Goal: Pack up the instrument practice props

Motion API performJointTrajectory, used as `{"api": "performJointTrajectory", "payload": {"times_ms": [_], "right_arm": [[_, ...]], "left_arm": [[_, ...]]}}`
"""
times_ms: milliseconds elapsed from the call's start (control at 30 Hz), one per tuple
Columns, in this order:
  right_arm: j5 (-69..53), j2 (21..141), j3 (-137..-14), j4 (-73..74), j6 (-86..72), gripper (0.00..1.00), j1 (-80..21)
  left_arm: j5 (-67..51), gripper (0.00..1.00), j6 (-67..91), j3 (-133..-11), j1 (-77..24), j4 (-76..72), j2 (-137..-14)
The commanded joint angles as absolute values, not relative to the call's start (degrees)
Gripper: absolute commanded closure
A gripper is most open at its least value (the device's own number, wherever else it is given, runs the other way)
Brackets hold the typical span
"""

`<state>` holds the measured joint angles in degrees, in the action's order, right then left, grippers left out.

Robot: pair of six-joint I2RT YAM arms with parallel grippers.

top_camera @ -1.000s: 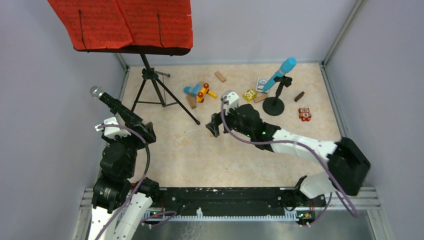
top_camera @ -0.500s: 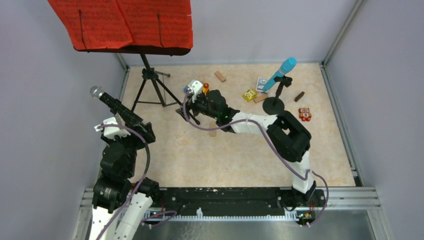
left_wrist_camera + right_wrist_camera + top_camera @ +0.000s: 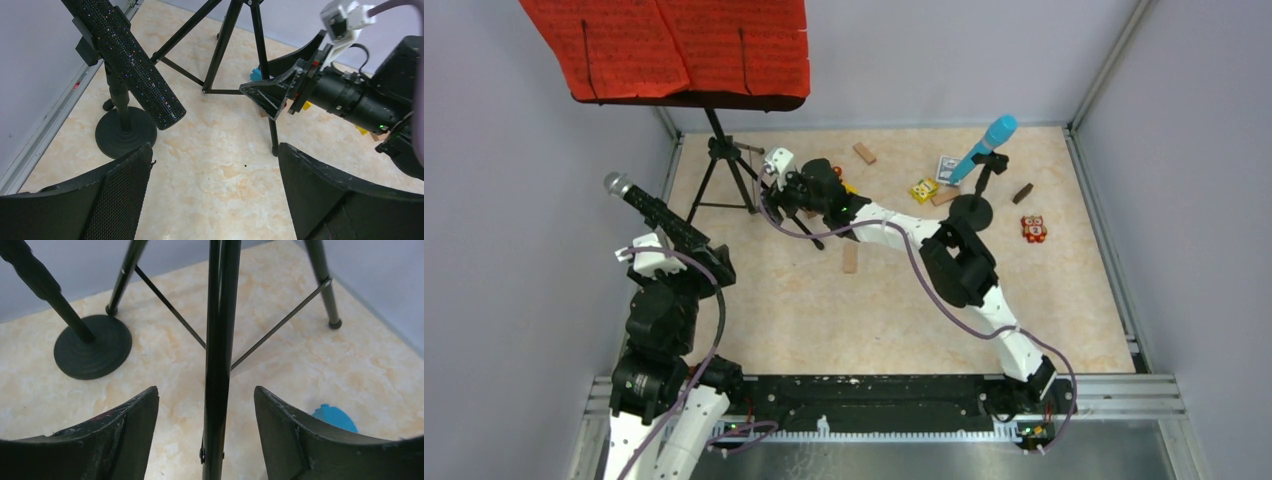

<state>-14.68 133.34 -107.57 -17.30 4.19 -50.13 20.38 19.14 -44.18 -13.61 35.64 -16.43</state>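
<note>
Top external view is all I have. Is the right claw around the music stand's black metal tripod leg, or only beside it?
Observer: Around it. In the right wrist view the black tripod leg runs between the fingers of the right claw.
Operator: Gripping?
Observer: No; a gap shows on either side of the leg, so the fingers stand clear.
Operator: Left claw?
Observer: The left claw is open and empty, facing the black glittery microphone in its round-based black holder.

Bright, even light leaves faint shadows on the table (image 3: 824,320). Wrist views bend at the edges; sheen lines the tripod leg (image 3: 217,365).
</note>
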Motion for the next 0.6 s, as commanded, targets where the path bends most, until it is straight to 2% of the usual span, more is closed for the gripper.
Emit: {"api": "performJointTrajectory", "payload": {"times_ms": [0,67,567], "right_arm": [[-15.0,137.3,-113.4,-12.0,5.8,0.34,-49.8],[-15.2,138.2,-114.3,-11.8,5.5,0.39,-49.4],[-15.2,133.6,-103.6,-23.8,5.5,0.39,-45.4]], "left_arm": [[19.5,0.01,18.1,-43.6,-13.1,33.4,-17.4],[19.5,0.01,18.0,-43.6,-13.1,33.3,-17.5],[19.4,0.01,17.8,-43.5,-12.7,33.2,-17.8]]}}
